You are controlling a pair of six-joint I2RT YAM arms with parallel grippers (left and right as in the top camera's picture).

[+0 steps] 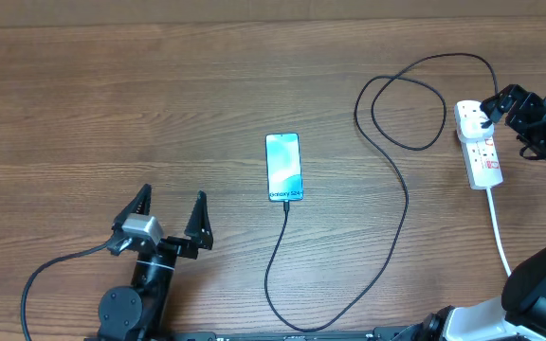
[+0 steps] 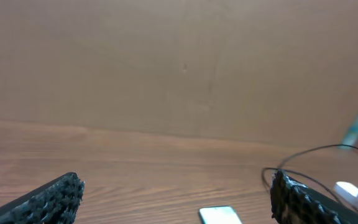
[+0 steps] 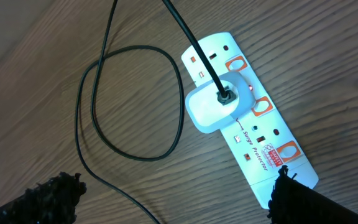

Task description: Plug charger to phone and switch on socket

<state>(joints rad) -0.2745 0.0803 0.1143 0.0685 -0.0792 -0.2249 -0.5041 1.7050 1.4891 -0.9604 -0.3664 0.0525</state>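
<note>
1. The left gripper is hanging over the near left of the table, its jaws standing spread wide and holding nothing.
2. The phone is lying flat at the table's middle with its screen glowing.
3. The charger is meeting the phone's near end, trailing nearer, sweeping right and far, looping once, and ending in a white adapter sitting in the socket.
4. The socket is lying at the far right.
5. The right gripper is hanging over the socket, jaws gaping wide and gripping nothing.
</note>
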